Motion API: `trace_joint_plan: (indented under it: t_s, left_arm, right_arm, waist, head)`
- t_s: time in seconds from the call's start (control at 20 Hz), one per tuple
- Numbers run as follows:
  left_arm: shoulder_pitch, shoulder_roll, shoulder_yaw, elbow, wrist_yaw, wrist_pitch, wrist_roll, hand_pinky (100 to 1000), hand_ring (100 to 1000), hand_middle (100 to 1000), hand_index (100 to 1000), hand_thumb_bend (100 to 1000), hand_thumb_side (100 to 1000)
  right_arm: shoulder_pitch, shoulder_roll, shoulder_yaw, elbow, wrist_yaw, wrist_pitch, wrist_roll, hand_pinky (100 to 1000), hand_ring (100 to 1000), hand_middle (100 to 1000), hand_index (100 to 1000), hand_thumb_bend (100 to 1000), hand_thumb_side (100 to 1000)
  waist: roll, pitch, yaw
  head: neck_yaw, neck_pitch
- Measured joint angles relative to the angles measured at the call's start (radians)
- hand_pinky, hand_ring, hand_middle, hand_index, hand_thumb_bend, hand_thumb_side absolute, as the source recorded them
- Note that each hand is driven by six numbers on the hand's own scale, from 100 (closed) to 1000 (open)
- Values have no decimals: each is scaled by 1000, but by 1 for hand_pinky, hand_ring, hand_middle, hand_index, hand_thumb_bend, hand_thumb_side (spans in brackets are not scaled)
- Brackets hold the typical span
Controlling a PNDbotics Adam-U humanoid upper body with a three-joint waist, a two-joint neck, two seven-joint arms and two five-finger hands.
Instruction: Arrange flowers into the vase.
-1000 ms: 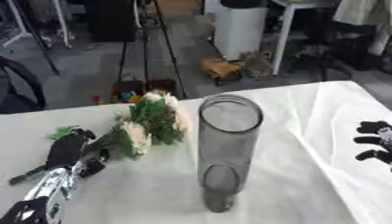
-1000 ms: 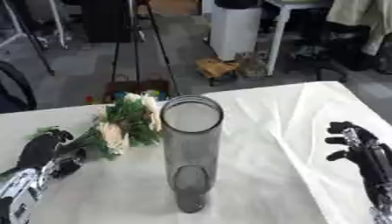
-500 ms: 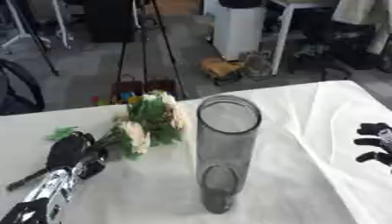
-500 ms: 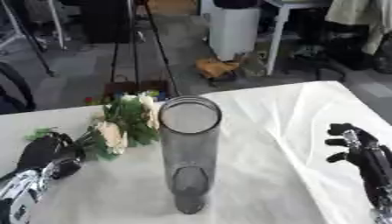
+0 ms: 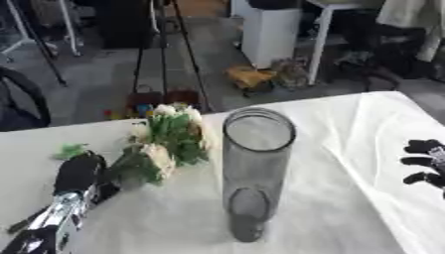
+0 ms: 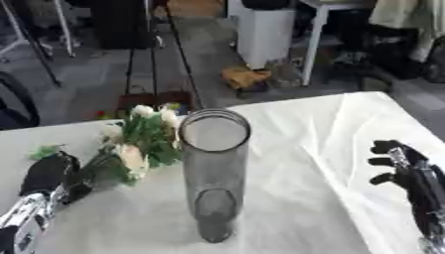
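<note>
The left hand (image 5: 78, 171) is closed around the stems of a bunch of white flowers (image 5: 165, 144), which lies on the white tablecloth (image 5: 347, 149) with its blooms pointing toward the far right, just beside the tall glass vase (image 5: 254, 168). Gripping partway up the stems looks sensible, as it leaves the heads free to be tipped up and over the rim. The vase stands upright and empty near the middle. At the right edge the right hand (image 6: 404, 171) rests idle, fingers spread and holding nothing. The vase's height seems the main obstacle; beyond the table stand tripod legs (image 5: 174, 49) and a white cabinet (image 5: 274, 30).
</note>
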Motion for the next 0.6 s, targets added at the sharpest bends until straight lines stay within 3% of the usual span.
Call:
trace_joint_plan:
  t_s: [0.3, 0.35, 0.45, 0.6]
  left_arm:
    - [0, -16, 0, 1, 5, 5, 20, 222, 138, 100, 191, 270, 281]
    - [0, -19, 0, 0, 10, 4, 26, 118, 100, 100, 167, 223, 266]
    - [1, -23, 0, 0, 21, 1, 39, 100, 100, 100, 145, 115, 290]
    - [6, -24, 0, 0, 47, -7, 57, 100, 100, 100, 136, 100, 291]
  right_arm:
    - [-3, 0, 0, 0, 0, 0, 0, 485, 701, 705, 779, 100, 843]
    - [-3, 0, 0, 0, 0, 0, 0, 485, 701, 705, 779, 100, 842]
    - [-3, 0, 0, 0, 0, 0, 0, 485, 701, 705, 779, 100, 842]
    - [-4, 1, 0, 0, 0, 0, 0, 485, 700, 705, 779, 100, 842]
  waist:
    - [-1, -2, 1]
    - [-1, -2, 1]
    - [-1, -2, 1]
    - [-1, -2, 2]
  head:
    - [0, 0]
    - [0, 0]
    - [0, 0]
    - [0, 0]
